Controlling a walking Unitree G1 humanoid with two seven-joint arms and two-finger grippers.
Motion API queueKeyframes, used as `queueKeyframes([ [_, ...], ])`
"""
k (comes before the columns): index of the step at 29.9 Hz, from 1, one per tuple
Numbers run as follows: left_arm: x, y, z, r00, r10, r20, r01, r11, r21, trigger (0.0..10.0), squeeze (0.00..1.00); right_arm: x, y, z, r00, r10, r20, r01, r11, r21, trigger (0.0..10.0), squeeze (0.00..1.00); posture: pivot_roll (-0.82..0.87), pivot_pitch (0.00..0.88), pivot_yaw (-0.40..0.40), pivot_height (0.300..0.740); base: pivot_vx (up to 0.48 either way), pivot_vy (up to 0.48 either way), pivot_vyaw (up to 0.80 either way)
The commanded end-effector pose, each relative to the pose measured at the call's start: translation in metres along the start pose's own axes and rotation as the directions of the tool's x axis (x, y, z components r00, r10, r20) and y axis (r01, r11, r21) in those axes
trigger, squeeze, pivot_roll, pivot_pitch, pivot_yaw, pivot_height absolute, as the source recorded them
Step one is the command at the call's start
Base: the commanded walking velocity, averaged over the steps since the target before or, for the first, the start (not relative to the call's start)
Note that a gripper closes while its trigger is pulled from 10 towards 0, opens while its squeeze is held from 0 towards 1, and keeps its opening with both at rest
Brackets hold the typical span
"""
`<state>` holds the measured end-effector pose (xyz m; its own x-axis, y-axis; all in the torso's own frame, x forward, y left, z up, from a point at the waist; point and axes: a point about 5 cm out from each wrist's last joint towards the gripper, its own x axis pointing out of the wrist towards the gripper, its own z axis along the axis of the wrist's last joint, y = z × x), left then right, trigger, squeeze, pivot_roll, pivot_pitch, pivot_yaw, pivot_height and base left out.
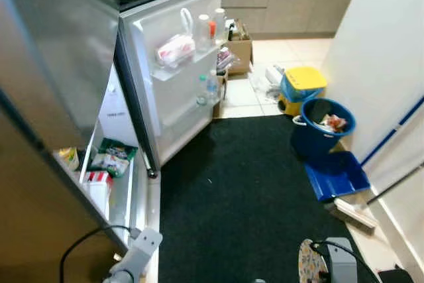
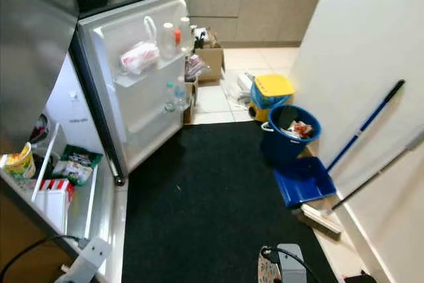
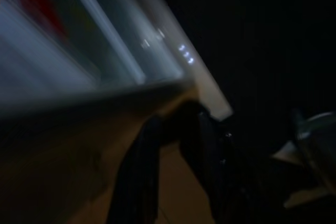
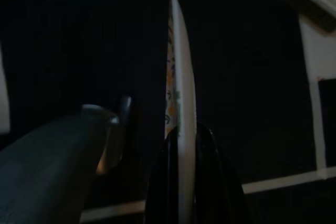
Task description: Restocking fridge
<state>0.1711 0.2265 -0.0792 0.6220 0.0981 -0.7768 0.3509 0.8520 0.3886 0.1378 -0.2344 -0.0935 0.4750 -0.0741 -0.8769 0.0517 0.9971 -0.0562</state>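
Two grippers are being shown low in the head views, before an open fridge [image 1: 173, 91]. At the left, the left gripper [image 3: 173, 166] is being held beside the fridge's lower edge; its wrist view is blurred and dark, and whether its fingers are apart or together cannot be told. Food packets [image 1: 112, 158] and a red-and-white carton [image 1: 98, 183] are being kept in the fridge's lower compartment, while a wrapped packet [image 1: 175, 50] and bottles [image 1: 204, 31] are being carried on the door shelves. A black mat [image 1: 245, 197] is being spread across the tiled floor in the middle. Farther right, a flat patterned disc [image 4: 177, 72] is being gripped edge-on between the closed fingers of the right gripper [image 4: 185, 174], its long axis running straight out along the fingers, over the mat. Beyond it, a blue bucket [image 1: 322, 126], a yellow-lidded tub [image 1: 301, 87] and a blue dustpan [image 1: 336, 175] are standing near the white wall, with a cardboard box [image 1: 240, 50] behind.
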Motion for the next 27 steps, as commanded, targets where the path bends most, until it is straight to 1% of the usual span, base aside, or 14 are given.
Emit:
queueKeyframes([
  [1,-0.0006,0.0003,-0.0019,1.0,0.0,-0.004,0.0,1.0,-0.002,10.0,0.3,-0.0004,-0.0031,0.001,1.0,-0.01,0.007,0.01,1.0,0.005,10.0,0.0,0.03,0.0,-0.044,0.74,0.368,0.0,0.0],
  [27,-0.0003,0.0005,-0.0007,1.0,-0.002,0.001,0.002,1.0,0.002,10.0,0.3,-0.0004,-0.0021,0.0,1.0,-0.011,0.005,0.011,1.0,0.008,10.0,0.0,0.03,0.0,-0.041,0.74,0.368,0.0,0.0],
])
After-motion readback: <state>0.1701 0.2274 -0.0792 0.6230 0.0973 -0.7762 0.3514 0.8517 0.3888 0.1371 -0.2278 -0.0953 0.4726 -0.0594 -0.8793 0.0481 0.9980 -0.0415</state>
